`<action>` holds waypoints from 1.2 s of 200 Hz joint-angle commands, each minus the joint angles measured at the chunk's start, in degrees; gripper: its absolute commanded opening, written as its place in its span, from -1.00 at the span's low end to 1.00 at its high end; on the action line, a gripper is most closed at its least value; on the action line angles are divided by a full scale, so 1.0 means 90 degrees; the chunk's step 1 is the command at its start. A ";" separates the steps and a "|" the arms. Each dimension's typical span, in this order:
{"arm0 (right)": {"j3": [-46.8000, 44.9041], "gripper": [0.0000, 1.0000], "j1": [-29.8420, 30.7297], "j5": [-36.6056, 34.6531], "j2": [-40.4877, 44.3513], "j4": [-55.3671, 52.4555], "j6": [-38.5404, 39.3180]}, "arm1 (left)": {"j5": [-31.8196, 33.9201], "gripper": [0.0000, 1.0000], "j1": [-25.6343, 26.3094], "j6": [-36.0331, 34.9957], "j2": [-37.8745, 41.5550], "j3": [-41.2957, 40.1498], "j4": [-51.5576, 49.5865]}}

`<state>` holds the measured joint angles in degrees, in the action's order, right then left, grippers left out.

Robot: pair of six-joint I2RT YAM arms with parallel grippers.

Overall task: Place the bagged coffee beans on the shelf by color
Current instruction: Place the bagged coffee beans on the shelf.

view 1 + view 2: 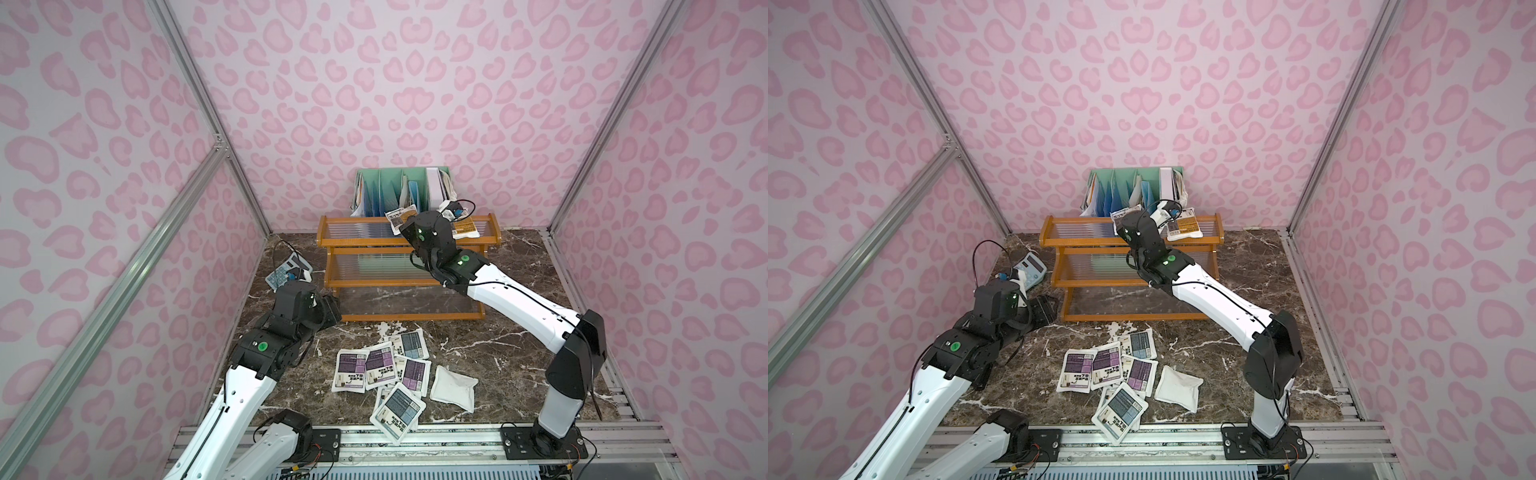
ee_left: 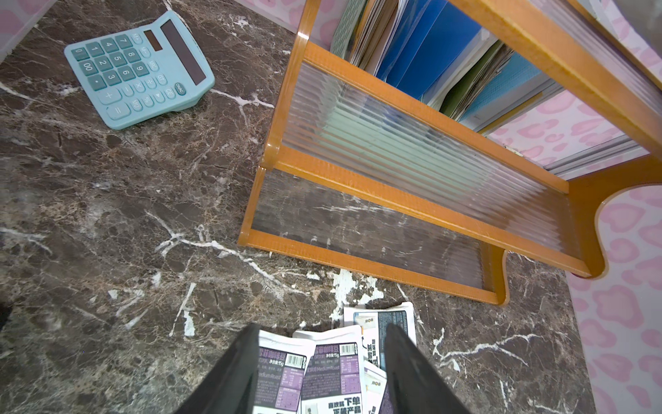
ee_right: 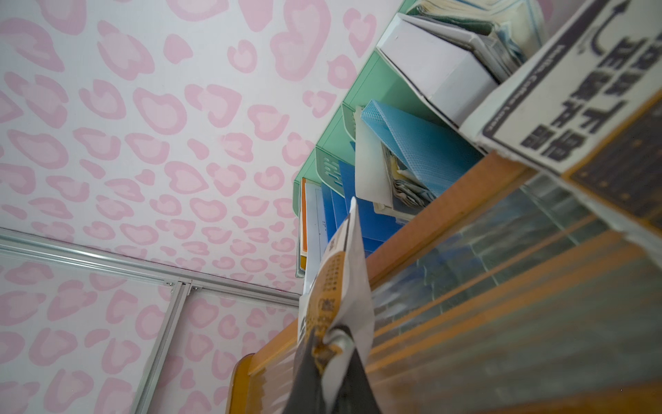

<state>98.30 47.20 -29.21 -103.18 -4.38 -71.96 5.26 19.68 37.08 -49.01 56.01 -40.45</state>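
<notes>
Left wrist view: left gripper [image 2: 322,331] hangs above purple pouches [image 2: 279,376] near the front edge of the marble desk [image 1: 519,353], black jaws apart, holding nothing; the heap of flat glossy pouches [image 1: 384,368] overlaps, several labels hidden; right arm [image 1: 519,303] stretches to the top tier of the ribbed shelf [image 1: 365,284], right gripper [image 3: 331,340] clenched on a crumpled yellow pouch [image 3: 340,272]; a second yellow pouch [image 1: 465,227] lies beside it, partly behind the wrist.

1. Dark brown marble tabletop [image 1: 519,345] bears a wooden three-tier shelf [image 1: 361,242].
2. Mint-green file rack [image 1: 390,183] stands behind it, light-blue calculator [image 1: 286,270] beside it.
3. Overlapping coffee pouches [image 1: 365,368] lie before it.
4. One yellow-orange pouch [image 1: 466,227] lies on its top tier.
</notes>
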 commanded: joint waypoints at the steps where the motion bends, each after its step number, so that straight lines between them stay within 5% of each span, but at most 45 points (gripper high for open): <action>1: -0.0182 -0.80 -0.0014 -0.0015 0.0073 0.0072 -0.0273 | -0.0013 0.17 -0.0004 -0.0135 0.0056 -0.0023 -0.0115; 46: -0.0363 -0.67 0.0026 -0.0272 0.0123 0.0091 -0.0295 | -0.0035 0.18 -0.0007 -0.0111 0.0109 -0.0080 -0.0215; 92: -0.0778 0.02 0.0031 0.0271 0.0351 0.0330 -0.0278 | -0.0023 0.18 -0.0001 -0.0019 0.0131 -0.0147 -0.0336; 154: -0.1326 0.58 0.0018 0.0816 0.0920 0.0097 0.0066 | 0.0051 0.18 -0.0006 -0.0084 0.0000 -0.0115 -0.0146; 221: -0.2201 0.57 -0.0274 0.1221 0.2128 -0.1612 0.1408 | -0.0184 0.20 -0.0008 -0.0168 -0.0295 -0.0115 0.0086; 240: -0.2983 0.53 -0.0826 0.2186 0.2694 -0.2220 0.2066 | -0.0503 0.23 -0.0009 -0.0234 -0.0464 -0.0191 0.0223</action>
<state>76.25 43.97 -18.22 -83.35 -14.41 -62.59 4.34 19.68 36.25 -51.81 54.92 -40.69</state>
